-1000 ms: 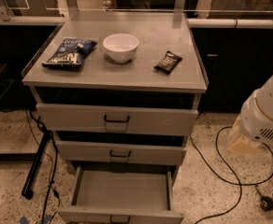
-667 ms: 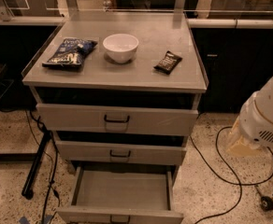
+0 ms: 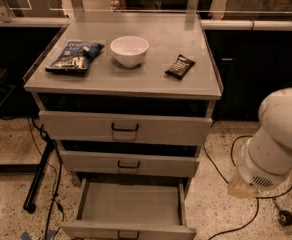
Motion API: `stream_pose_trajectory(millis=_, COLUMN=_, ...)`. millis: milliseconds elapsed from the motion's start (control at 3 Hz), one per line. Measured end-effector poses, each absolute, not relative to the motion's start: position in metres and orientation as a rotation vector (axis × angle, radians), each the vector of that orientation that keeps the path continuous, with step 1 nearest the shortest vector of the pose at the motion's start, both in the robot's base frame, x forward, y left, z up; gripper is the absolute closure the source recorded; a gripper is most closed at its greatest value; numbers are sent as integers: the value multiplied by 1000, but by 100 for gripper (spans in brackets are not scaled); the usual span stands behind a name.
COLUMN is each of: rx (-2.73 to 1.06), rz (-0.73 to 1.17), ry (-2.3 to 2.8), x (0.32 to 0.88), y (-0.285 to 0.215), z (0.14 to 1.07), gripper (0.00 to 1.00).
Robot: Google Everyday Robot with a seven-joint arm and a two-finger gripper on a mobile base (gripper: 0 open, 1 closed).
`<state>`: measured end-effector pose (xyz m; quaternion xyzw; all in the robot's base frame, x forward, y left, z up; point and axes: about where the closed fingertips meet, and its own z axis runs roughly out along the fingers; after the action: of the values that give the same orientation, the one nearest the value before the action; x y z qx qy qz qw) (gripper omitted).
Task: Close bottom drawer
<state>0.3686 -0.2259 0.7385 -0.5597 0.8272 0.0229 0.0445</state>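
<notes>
The bottom drawer of the grey metal cabinet is pulled far out, showing its flat grey empty tray. Its short front panel with a small black bar handle lies at the bottom edge of the view. The two taller drawers above it, the top drawer and the middle drawer, sit nearly shut. A white arm segment of the robot stands at the right of the cabinet. The gripper is in view.
On the cabinet top lie a dark blue chip bag, a white bowl and a dark snack bar. Black cables run over the speckled floor at the right. A black stand leg is at the left.
The white arm segment at the right has shifted slightly lower and left in the view. The drawers and the things on top have not moved.
</notes>
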Motion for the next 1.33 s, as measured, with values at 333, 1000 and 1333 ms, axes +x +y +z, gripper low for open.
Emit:
stream_pose_trajectory(millis=333, rx=-1737, rz=151, ry=2597, x=364, y=-227, z=675, gripper=100)
stream_pose_trajectory(millis=1000, rx=-1715, rz=219, ry=2611, x=354, y=-223, z=651, gripper=100)
stream_pose_trajectory(millis=1333, rx=-1690, rz=271, ry=2663, x=337, y=-213, z=599, gripper=100)
